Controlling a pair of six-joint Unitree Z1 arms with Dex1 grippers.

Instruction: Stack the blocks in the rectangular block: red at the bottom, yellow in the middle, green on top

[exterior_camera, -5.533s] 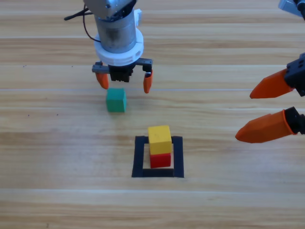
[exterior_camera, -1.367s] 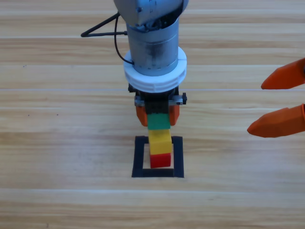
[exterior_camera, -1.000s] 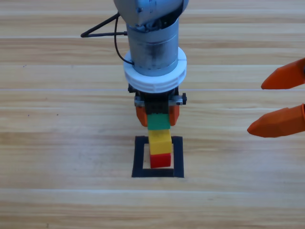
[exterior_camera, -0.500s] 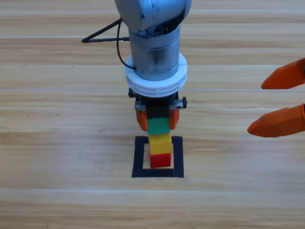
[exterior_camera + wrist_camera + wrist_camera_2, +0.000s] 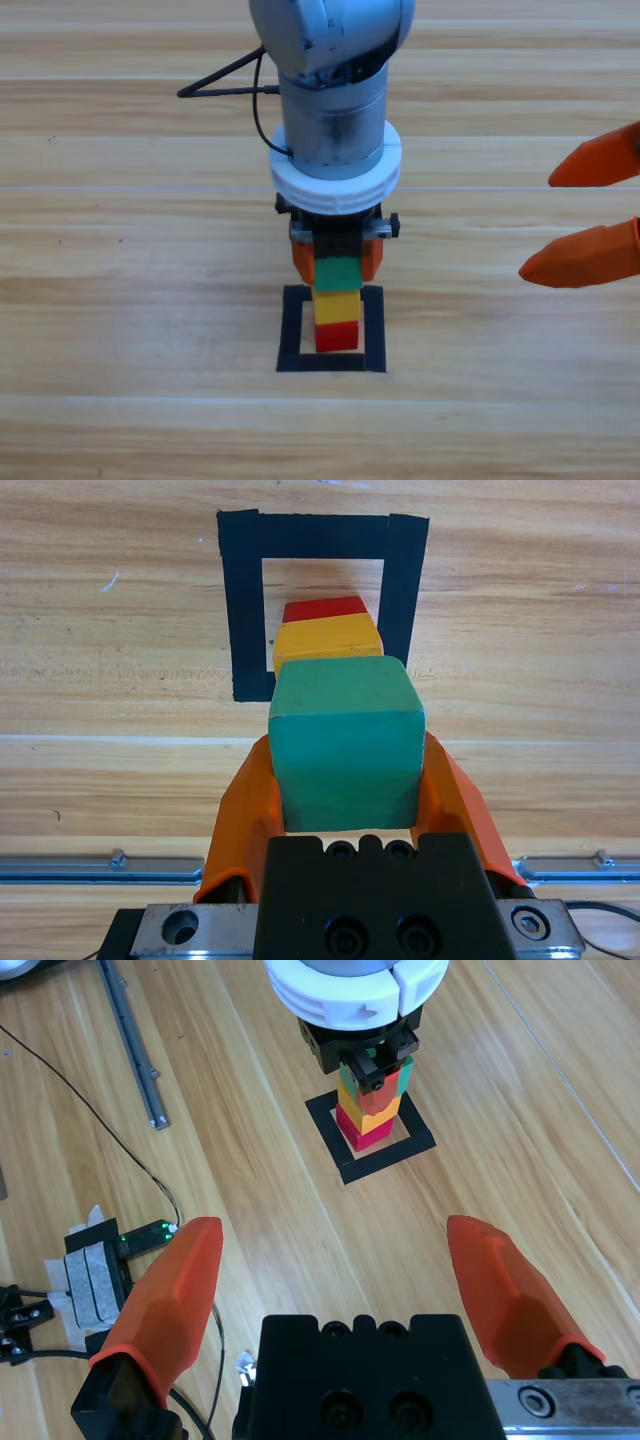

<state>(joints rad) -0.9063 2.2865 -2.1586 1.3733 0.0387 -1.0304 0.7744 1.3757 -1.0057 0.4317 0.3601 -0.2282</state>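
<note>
High view first, from the left side across: the wooden desk (image 5: 120,300) is bare wood planks until the middle, where the left arm comes down from the top edge and its claw (image 5: 337,262) sits directly above the black tape square (image 5: 289,330). Inside that square the red cube (image 5: 337,336) rests on the desk, the yellow cube (image 5: 337,306) sits on top of it, and the green cube (image 5: 338,272) is at the top of the column, clamped between the two orange jaws. Whether the green cube's underside already touches the yellow one cannot be told from above.

The left wrist view shows the same claw (image 5: 346,780) pinching the green cube (image 5: 345,742) on its two side faces, jaws narrowed to the cube's width. Beyond it the yellow cube (image 5: 326,640) and then the red cube (image 5: 324,608) line up within the tape outline (image 5: 243,610).

Farther right in the high view, the right claw (image 5: 590,215) waits near the picture's right edge, well apart from the stack, its two orange jaws spread wide with nothing between them. The right wrist view confirms this: the claw (image 5: 345,1260) gapes open, and the stack with the green cube (image 5: 372,1064) held by the other arm stands farther off. A black cable (image 5: 95,1120) and a metal rail (image 5: 130,1045) lie on the desk at that view's left.
</note>
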